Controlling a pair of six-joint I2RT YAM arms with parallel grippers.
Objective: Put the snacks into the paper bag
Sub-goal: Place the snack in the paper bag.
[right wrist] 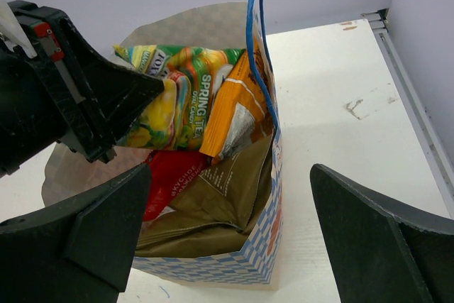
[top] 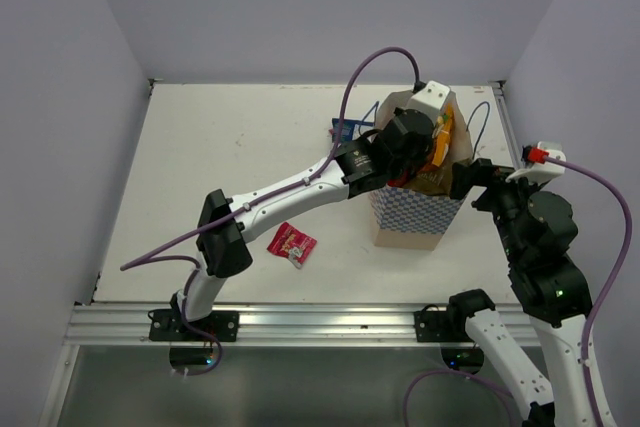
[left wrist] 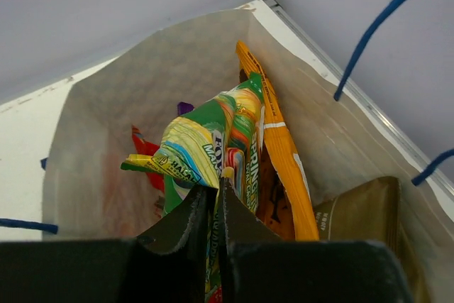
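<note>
The left hand (left wrist: 220, 188), nearly closed, pinches the yellow-green packet (left wrist: 206, 140) in the mouth of the paper bag (left wrist: 106, 118), beside an orange packet (left wrist: 280, 147). The bag stands upright near the right edge of the tabletop (top: 230, 147). Most of the surface stretches to its left, where a red packet (top: 291, 242) lies. The right hand (right wrist: 228, 175) gapes wide beside the bag, holding nothing.
</note>
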